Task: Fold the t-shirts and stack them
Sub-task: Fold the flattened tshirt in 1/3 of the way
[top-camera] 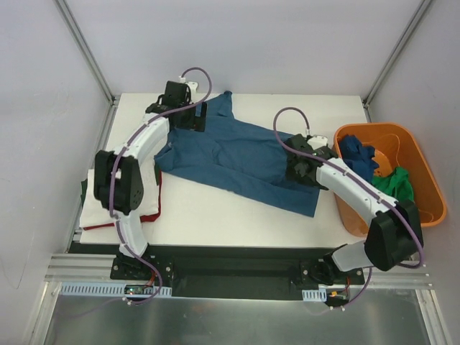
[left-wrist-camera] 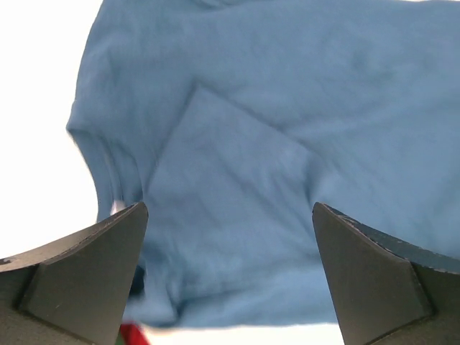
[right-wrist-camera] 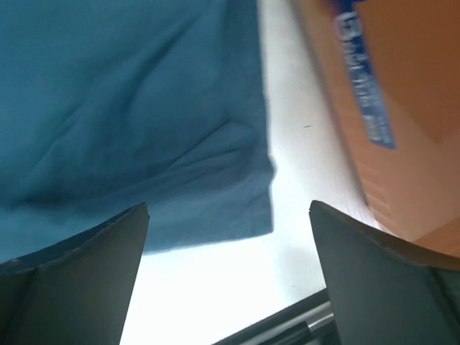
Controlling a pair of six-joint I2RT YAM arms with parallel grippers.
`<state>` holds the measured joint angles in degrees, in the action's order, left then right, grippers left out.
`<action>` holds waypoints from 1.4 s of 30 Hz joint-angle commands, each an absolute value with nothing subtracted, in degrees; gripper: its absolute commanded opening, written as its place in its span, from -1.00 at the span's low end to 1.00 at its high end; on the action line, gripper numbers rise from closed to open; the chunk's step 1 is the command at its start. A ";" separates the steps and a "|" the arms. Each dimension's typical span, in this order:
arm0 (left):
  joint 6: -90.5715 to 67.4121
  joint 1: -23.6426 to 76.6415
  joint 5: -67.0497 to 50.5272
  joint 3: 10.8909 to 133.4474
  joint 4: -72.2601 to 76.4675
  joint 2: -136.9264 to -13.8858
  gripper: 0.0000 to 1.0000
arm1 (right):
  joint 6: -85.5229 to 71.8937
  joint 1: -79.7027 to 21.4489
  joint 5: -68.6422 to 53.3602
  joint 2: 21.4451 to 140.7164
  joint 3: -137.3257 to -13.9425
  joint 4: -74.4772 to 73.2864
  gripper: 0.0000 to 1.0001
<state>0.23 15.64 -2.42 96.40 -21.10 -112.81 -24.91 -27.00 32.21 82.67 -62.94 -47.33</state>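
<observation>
A blue t-shirt (top-camera: 237,154) lies spread across the white table, running from the far left to the near right. My left gripper (top-camera: 188,115) is open above its far left end; in the left wrist view the shirt (left-wrist-camera: 237,180) fills most of the frame, with a folded flap and a sleeve hem. My right gripper (top-camera: 300,171) is open above the shirt's right edge; the right wrist view shows the shirt's corner (right-wrist-camera: 237,194) on bare table. A white folded shirt (top-camera: 147,190) lies over a red one (top-camera: 115,225) at the left edge. Dark blue (top-camera: 358,157) and green (top-camera: 394,183) shirts sit in the basket.
The orange plastic basket (top-camera: 424,180) stands at the table's right edge, close to my right arm; its wall shows in the right wrist view (right-wrist-camera: 388,108). White enclosure walls surround the table. A black rail runs along the near edge (top-camera: 237,269).
</observation>
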 commanded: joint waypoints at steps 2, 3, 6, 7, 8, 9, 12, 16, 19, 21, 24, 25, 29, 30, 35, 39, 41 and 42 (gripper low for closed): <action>-9.13 15.29 -9.83 84.41 -20.74 -98.62 0.99 | -24.52 -35.41 31.22 76.91 -62.59 -45.63 0.93; -9.92 15.38 -10.89 82.72 -20.74 -96.79 0.99 | -24.35 -36.64 26.68 76.47 -61.45 -43.96 0.93; -11.95 15.38 -13.88 77.35 -20.65 -95.45 0.99 | -25.05 -37.27 17.88 76.29 -56.53 -37.45 0.93; -12.82 15.38 -13.71 76.47 -20.65 -95.62 0.99 | -26.44 -37.44 17.32 77.07 -55.73 -36.40 0.93; -13.18 15.38 -11.36 75.33 -20.65 -96.76 0.99 | -27.15 -37.88 16.97 77.69 -54.68 -35.34 0.93; -13.53 15.38 -9.60 75.15 -20.65 -97.55 0.99 | -27.33 -37.88 16.79 78.48 -54.58 -35.16 0.93; -12.83 15.12 -4.84 75.50 -20.92 -100.80 0.99 | -27.69 -37.88 17.92 81.82 -55.36 -35.24 0.93; -13.09 12.31 -2.99 77.43 -22.23 -104.76 0.99 | -28.12 -37.79 20.91 85.51 -57.21 -36.21 0.93; -14.15 9.15 -3.60 78.92 -23.20 -107.66 0.98 | -28.91 -37.44 21.62 87.53 -57.65 -36.56 0.93; -14.33 7.31 -3.43 80.76 -23.90 -110.29 0.99 | -29.09 -36.30 20.92 89.46 -57.74 -36.39 0.93; -14.33 5.37 -3.78 84.72 -25.13 -114.07 0.99 | -28.92 -34.63 20.39 91.40 -57.57 -36.04 0.93; -14.15 5.01 -3.52 86.99 -25.48 -114.78 0.99 | -28.92 -34.19 20.30 91.84 -57.22 -35.69 0.93; -12.92 4.13 -1.32 92.71 -28.73 -117.85 0.99 | -28.22 -31.30 18.55 93.16 -56.95 -34.54 0.93; -12.83 4.04 -1.14 93.59 -29.35 -117.95 0.98 | -28.04 -31.03 18.37 93.60 -57.04 -34.37 0.93; -13.97 4.04 -5.08 95.80 -30.85 -115.67 0.99 | -26.46 -29.71 18.72 93.69 -57.92 -34.36 0.93; -16.78 4.57 -13.15 95.45 -30.76 -111.10 0.99 | -24.17 -28.65 20.03 92.38 -59.32 -35.51 0.93; -18.10 5.79 -14.67 93.87 -30.76 -108.21 0.99 | -23.82 -28.65 20.91 91.15 -59.42 -36.74 0.93; -18.11 7.63 -13.98 92.91 -30.67 -107.15 0.99 | -23.56 -28.65 20.74 89.40 -58.89 -36.56 0.93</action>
